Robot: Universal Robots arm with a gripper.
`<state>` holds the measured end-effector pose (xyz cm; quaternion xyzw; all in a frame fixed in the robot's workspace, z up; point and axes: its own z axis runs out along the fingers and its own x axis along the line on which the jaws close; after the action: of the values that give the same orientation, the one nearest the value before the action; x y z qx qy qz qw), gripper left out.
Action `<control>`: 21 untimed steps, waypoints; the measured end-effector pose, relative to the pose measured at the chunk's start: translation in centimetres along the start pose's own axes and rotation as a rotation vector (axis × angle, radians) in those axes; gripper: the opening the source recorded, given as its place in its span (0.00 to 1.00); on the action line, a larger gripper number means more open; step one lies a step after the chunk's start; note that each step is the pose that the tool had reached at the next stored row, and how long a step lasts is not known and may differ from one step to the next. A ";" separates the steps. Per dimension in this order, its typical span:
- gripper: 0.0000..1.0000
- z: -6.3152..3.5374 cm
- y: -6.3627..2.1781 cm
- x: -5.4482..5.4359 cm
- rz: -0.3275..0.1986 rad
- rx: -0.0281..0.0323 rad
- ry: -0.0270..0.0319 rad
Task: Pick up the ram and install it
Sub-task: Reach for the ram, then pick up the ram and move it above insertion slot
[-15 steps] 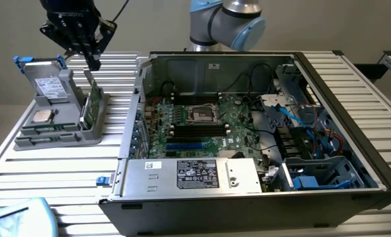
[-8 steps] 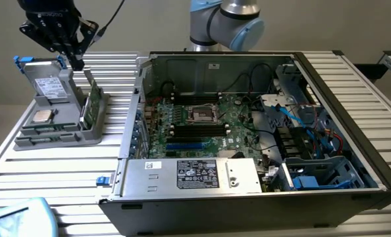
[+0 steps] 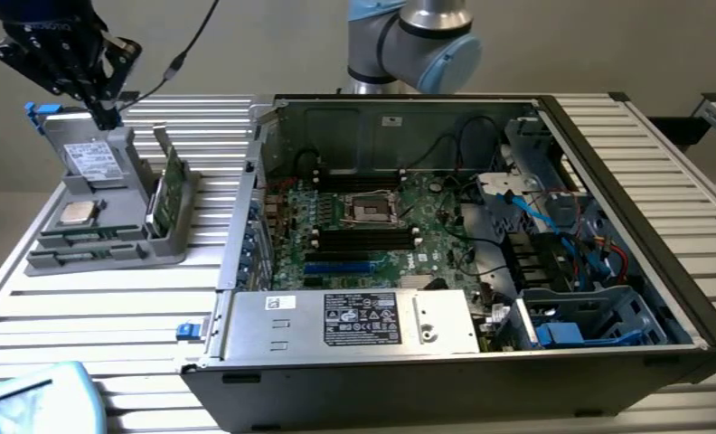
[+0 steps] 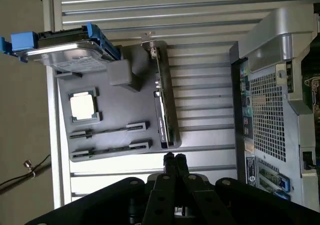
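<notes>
The gripper (image 3: 102, 116) (image 4: 174, 159) has its fingers pressed together with nothing between them. It hangs above the gray holder (image 3: 105, 258) (image 4: 120, 102), over the edge where the hard drive (image 3: 93, 158) (image 4: 70, 50) leans in its blue frame.

The ram (image 3: 90, 239) (image 4: 110, 129) stands on its thin edge in a narrow slot of the holder, with a second similar strip just beside it. It is apart from the gripper and untouched. Standing on edge probably leaves its upper edge free for a pinch from above.

On the same holder, the silver processor chip (image 3: 79, 213) (image 4: 82, 106) lies flat in its own recess, between the ram and the hard drive. The green card with a bracket (image 3: 169, 194) (image 4: 162, 105) stands upright along the holder's side nearest the computer case (image 3: 455, 380).

The case lies open just beside the holder on the slatted table (image 3: 93, 307), so its motherboard (image 3: 382, 226) faces up, reachable from above. By my reading the pick has not begun.
</notes>
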<state>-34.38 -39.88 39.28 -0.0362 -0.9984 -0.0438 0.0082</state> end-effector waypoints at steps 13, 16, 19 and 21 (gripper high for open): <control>0.11 0.08 -0.43 5.9 0.001 -0.0049 0.0132; 0.11 0.09 -0.53 7.2 0.001 -0.0049 0.0158; 0.11 0.10 -0.54 7.4 0.001 -0.0050 0.0161; 0.11 0.09 -0.54 7.4 0.001 -0.0049 0.0162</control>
<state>-41.76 -39.88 39.29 -0.0365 -0.9981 -0.0465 0.0162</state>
